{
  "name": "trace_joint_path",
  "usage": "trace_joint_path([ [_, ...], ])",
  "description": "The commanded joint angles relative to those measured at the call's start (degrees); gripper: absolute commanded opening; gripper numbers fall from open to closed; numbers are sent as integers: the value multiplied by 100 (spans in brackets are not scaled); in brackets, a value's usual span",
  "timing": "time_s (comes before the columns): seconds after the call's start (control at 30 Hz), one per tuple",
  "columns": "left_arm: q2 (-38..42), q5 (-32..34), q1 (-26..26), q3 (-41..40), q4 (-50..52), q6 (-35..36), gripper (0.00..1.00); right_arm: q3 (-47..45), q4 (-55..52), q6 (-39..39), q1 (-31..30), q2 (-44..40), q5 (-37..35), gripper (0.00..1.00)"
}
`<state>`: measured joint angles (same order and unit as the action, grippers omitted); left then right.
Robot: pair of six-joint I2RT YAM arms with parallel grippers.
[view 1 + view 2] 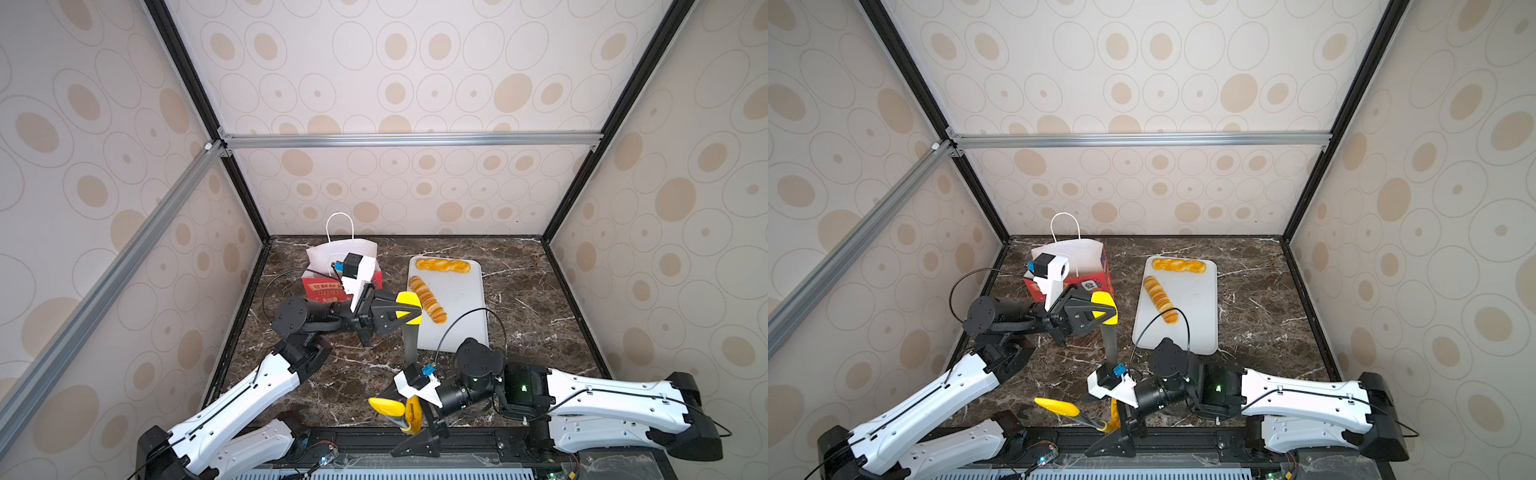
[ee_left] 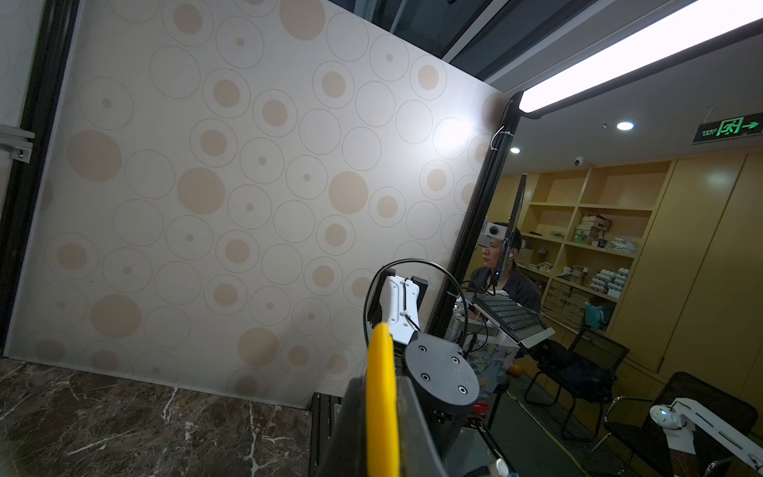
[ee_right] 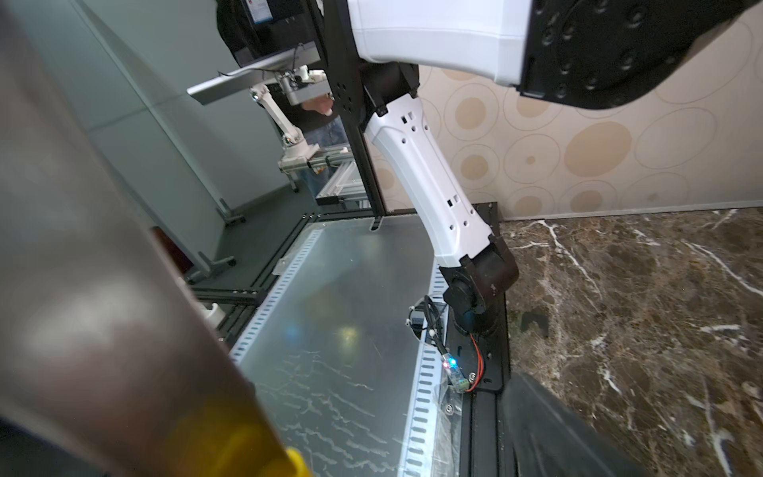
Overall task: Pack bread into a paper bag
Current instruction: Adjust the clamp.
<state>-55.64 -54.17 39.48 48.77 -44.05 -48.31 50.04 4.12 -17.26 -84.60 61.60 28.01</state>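
Two long twisted sticks of bread [image 1: 443, 265] [image 1: 428, 300] lie on a white tray [image 1: 461, 320]; both top views show them. The red paper bag [image 1: 324, 289] stands upright at the back left, its white inside facing up, partly hidden behind my left wrist. My left gripper [image 1: 409, 309] hovers between bag and tray, shut on one yellow tip of the spread tongs [image 1: 409, 343]. The left wrist view shows the yellow tip [image 2: 382, 413] pinched between the jaws. My right gripper [image 1: 395, 419] is at the table's front edge, its wide-set fingers at the other end of the same tongs [image 1: 386, 406].
Patterned walls close in the dark marble table [image 1: 519, 299] on three sides. A black rail [image 1: 374, 436] runs along the front edge under my right gripper. The tray's near corner lies just behind my right arm's wrist.
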Motion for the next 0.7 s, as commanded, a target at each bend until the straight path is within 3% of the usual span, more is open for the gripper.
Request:
trace_joint_path([
  [0.0,91,580,-26,50,268,481,0,23,-165,150,-212,93,-964,100],
  [0.3,322,832,-27,-349,81,421,0,65,-300,-78,-250,-130,-2308,100],
  [0.67,409,866,-23,-745,-430,76,0,125,-297,-89,-250,-179,-2511,99],
])
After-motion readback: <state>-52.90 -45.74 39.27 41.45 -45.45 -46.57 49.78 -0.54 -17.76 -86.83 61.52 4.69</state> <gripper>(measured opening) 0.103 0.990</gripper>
